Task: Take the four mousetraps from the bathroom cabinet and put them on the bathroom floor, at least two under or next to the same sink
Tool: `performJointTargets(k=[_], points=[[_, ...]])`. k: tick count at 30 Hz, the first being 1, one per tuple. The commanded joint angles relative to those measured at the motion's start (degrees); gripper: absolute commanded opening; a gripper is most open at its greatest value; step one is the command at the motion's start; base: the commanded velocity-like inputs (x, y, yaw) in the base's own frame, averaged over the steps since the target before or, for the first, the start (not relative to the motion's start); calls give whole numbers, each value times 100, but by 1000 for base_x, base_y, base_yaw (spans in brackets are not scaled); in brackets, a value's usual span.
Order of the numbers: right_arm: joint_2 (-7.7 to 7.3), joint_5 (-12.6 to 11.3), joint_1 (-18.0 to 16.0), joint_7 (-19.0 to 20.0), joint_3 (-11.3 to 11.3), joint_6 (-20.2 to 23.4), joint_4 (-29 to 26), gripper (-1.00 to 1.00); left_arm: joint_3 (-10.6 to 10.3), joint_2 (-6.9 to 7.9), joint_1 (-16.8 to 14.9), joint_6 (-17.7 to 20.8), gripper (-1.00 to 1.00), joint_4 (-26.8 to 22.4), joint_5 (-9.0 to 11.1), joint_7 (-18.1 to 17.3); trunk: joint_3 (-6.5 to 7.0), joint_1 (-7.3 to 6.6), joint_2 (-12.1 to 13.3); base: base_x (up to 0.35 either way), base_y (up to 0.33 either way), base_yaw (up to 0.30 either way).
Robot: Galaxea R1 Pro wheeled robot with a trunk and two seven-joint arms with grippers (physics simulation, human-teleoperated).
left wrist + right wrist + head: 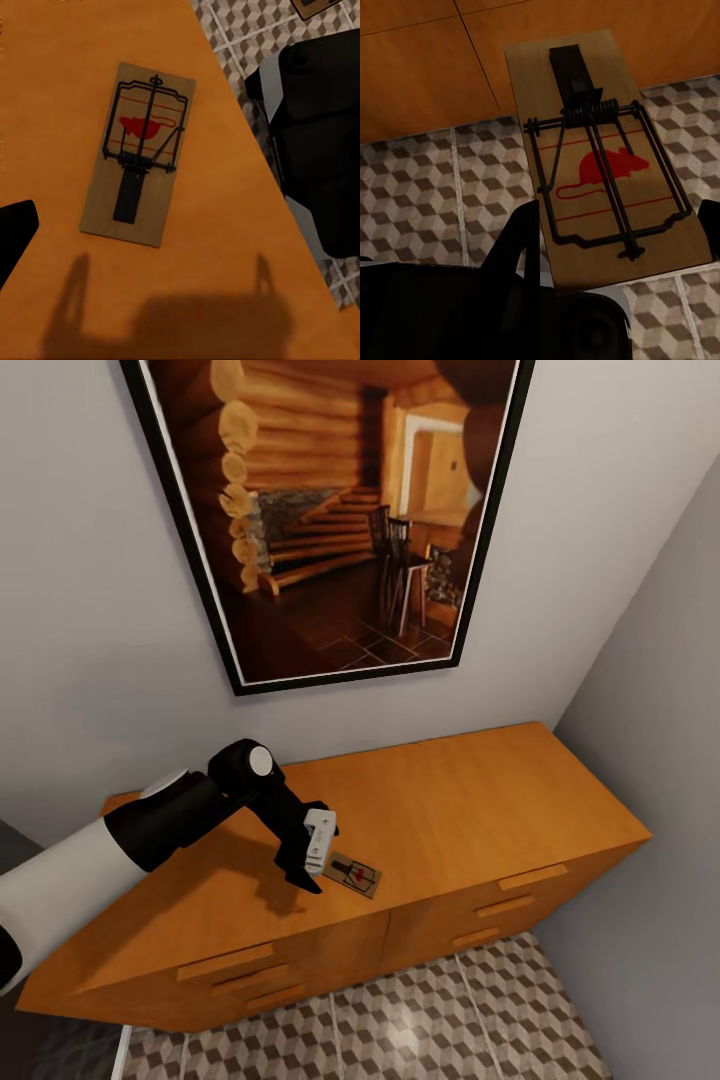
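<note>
One mousetrap (352, 874) is lying flat on the cabinet (480, 810) top near its front edge. The left tool (308, 872) is hovering just beside it, fingers apart. The right tool (619, 229) is clamping a second mousetrap (600, 157) over the bathroom floor (420, 202), though one finger is barely showing at the edge.

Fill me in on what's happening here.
A two-armed robot is collecting mousetraps from a wooden cabinet in a tiled room. Its left gripper hangs just above the cabinet top beside one mousetrap that lies flat there, not yet gripped. The right gripper holds a second mousetrap by one end, over the cube-patterned floor in front of the cabinet. In the left wrist view, part of this second mousetrap shows above the floor.
</note>
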Motion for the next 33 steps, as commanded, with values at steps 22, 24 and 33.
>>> performJointTargets(k=[22, 24, 33], points=[[1, -69, -5, 36, 30, -16, 6, -100, -15, -19, -6, 53, 100, 110, -103, -250, -10, 3, -10, 0, 0, 0], [1, -69, -5, 36, 30, -14, 6, -100, -11, -19, -7, 52, 100, 113, -177, -368, -10, 3, -10, 0, 0, 0], [1, -69, -5, 36, 30, -9, 6, -100, 41, -22, -5, 52, 100, 92, -923, -921, -10, 3, -10, 0, 0, 0]])
